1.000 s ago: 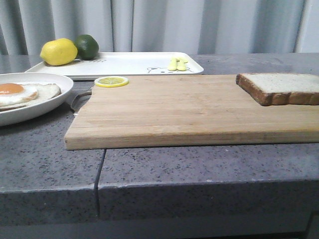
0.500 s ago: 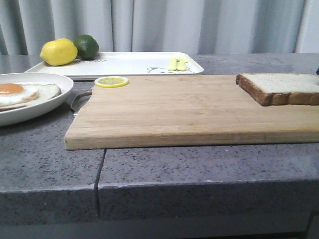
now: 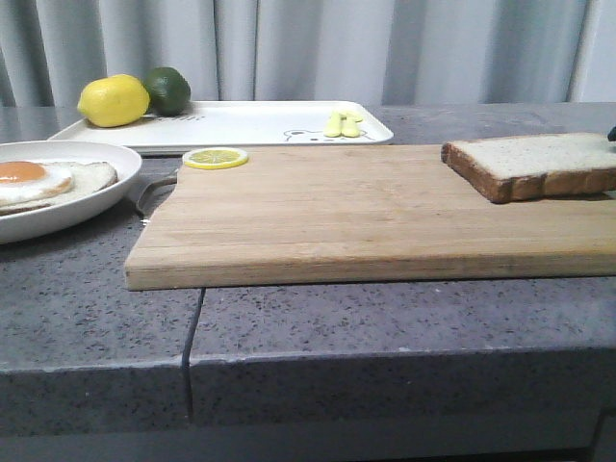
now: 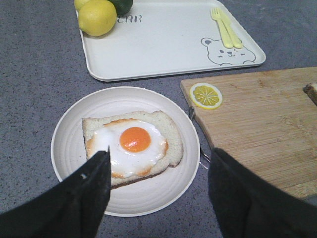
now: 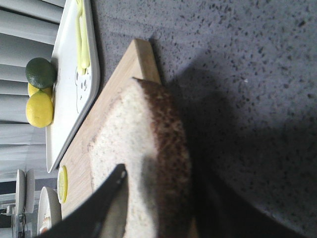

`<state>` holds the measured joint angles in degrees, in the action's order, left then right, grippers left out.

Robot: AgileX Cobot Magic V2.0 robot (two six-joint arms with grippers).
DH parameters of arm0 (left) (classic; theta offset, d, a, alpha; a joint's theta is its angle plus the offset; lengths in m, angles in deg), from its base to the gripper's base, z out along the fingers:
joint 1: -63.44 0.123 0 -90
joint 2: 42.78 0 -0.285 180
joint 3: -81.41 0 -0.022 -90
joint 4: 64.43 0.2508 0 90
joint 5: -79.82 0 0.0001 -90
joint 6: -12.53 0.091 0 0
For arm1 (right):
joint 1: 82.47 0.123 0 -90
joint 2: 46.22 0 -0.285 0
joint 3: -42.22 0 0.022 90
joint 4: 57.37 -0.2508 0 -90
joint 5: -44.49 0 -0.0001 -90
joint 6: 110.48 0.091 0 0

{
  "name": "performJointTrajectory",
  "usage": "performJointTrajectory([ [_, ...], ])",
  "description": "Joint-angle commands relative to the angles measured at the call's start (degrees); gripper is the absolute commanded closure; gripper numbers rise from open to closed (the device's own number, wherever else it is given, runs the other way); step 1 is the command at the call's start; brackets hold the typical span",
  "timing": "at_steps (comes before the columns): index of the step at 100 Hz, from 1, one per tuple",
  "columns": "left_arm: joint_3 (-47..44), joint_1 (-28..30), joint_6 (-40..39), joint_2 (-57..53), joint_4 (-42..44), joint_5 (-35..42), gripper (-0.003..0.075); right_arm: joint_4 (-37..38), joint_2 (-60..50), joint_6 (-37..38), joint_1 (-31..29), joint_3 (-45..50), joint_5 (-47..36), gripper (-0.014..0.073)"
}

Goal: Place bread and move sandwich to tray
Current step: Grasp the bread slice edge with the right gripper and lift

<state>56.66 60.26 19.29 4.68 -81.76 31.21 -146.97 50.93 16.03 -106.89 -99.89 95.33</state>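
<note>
Only legible lettering: "EAR", dark capitals printed on the white tray (image 4: 163, 44) in upper middle of left wrist view, just right of lemon (image 4: 97, 17), any leading letter hidden behind the fruit; same print in front view too faint to read; nothing else readable.

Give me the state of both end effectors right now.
Left end effector: open, holding nothing, above the sandwich.
Right end effector: closing on the bread, one edge lifted off the cutting board.

Grey speckled counter (image 3: 385, 327), wooden cutting board (image 3: 337, 217), white tray (image 3: 250, 123), round plate (image 3: 67, 202)
</note>
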Motion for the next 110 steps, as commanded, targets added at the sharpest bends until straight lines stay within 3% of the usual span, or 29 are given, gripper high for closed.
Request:
performJointTrajectory([
  [1, 1.7, 0.1, -0.2, 0.4, -1.3, 3.4, 0.0313, -0.1, -0.6, -0.7, -0.2, -0.7, 1.7, 0.0384],
  [27, 1.7, 0.1, -0.2, 0.4, -1.3, 3.4, 0.0313, 1.0, -0.6, -0.7, -0.2, -0.7, 1.9, 0.0671],
  [47, 1.7, 0.1, -0.2, 0.4, -1.3, 3.4, 0.0313, -1.5, -1.4, -0.8, -0.2, -0.8, 7.1, 0.0655],
  [79, 1.7, 0.1, -0.2, 0.4, -1.3, 3.4, 0.0313, -6.7, -11.7, 2.3, 1.0, -4.5, 6.5, 0.0655],
  [93, 1.7, 0.1, -0.2, 0.4, -1.3, 3.4, 0.0313, -7.2, -15.6, 6.0, 5.4, -7.5, 3.8, 0.0655],
  [110, 1.7, 0.1, -0.2, 0.4, -1.3, 3.4, 0.0313, -11.0, -17.5, 7.4, 16.0, -10.3, -1.2, 0.0655],
])
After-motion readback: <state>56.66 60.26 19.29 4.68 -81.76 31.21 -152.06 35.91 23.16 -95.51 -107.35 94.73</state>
